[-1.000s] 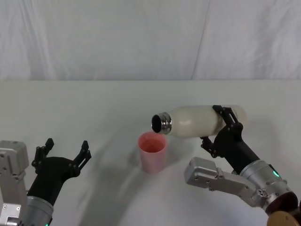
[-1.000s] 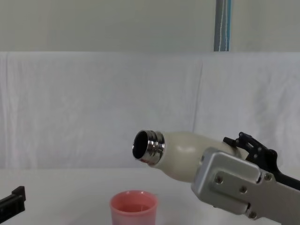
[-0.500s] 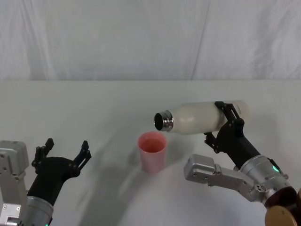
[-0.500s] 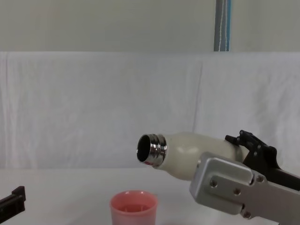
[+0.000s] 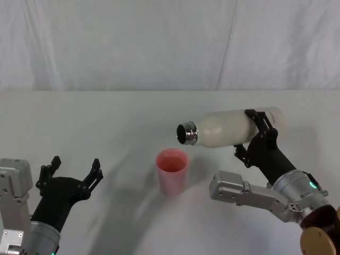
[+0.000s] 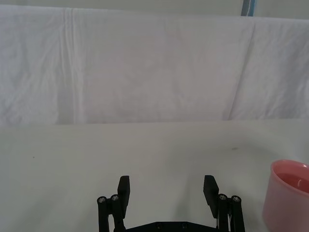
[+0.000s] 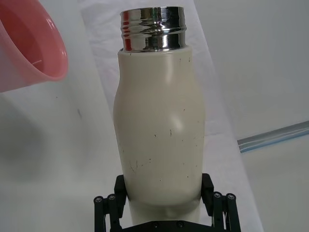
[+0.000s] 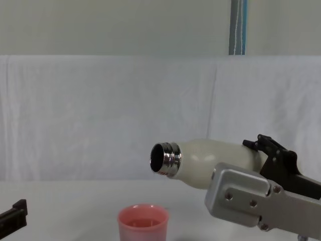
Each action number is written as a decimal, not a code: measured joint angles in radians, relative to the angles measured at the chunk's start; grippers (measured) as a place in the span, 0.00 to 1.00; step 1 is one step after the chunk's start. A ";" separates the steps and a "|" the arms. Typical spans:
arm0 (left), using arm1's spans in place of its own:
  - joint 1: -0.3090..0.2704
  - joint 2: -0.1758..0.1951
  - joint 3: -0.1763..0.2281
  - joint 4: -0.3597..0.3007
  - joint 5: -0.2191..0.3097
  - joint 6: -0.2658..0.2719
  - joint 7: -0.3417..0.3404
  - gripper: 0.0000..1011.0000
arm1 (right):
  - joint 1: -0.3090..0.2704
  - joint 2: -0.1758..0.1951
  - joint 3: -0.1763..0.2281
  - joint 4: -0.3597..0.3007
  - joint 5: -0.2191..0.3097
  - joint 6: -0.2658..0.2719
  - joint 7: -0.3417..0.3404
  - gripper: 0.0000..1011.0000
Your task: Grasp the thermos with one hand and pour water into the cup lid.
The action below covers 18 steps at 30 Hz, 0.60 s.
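Thermos (image 5: 226,128) clamped sideways in R gripper (image 5: 256,131), above cup lid (image 5: 171,171).

White table (image 5: 106,117) w/ pink cup lid (image 5: 171,171) upright near centre

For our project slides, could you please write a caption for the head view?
Right gripper holds the cream thermos nearly level beside the pink cup lid; open left gripper rests apart.
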 joint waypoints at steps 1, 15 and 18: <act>0.000 0.000 0.000 0.000 0.000 0.000 0.000 0.99 | 0.000 0.000 0.000 0.000 -0.001 0.000 -0.001 0.94; 0.000 0.000 0.000 0.000 0.000 0.000 0.000 0.99 | 0.006 0.013 -0.013 0.007 -0.028 0.005 -0.013 0.94; 0.000 0.000 0.000 0.000 0.000 0.000 0.000 0.99 | 0.008 0.014 -0.018 0.011 -0.035 0.006 -0.016 0.94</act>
